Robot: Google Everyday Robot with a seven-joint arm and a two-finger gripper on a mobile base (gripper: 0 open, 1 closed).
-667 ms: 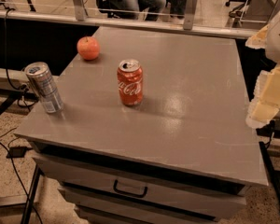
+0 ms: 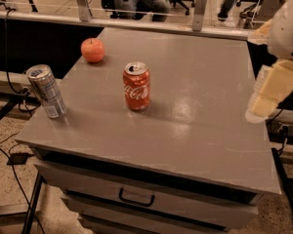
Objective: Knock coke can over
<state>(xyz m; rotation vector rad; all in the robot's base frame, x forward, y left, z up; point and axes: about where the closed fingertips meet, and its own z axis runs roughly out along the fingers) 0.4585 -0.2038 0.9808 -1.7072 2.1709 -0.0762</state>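
At the left edge of the worktop (image 2: 200, 72), near the front-left corner, we see a silver can (image 2: 47, 91) standing upright. Further back along that edge, toward the far-left corner, sits an apple (image 2: 93, 50).

The coke can (image 2: 136, 87) stands left of the worktop's middle, well clear of every edge. The apple is behind it to the left and the silver can is ahead of it to the left; it touches neither. Its long axis is vertical, with the silver top up and the white script facing the front edge, so we judge the task as not yet done.

The pincer (image 2: 263, 101) hangs at the right edge, roughly midway between the front-right and far-right corners and raised above the surface. It is fully open, and we see nothing in its hold.

The coming move turns on one relation. The coke can lies to the left of the pincer and well apart from it, with only bare worktop between them. We judge that the single arm must travel from the right edge toward the left edge. It should come low enough to meet the can's side, preferably on the upper half, so that the can tips rather than slides.

A can struck from the right would likely fall toward the left edge. It might then roll toward the apple or the silver can, so a gentle push seems wiser to us.
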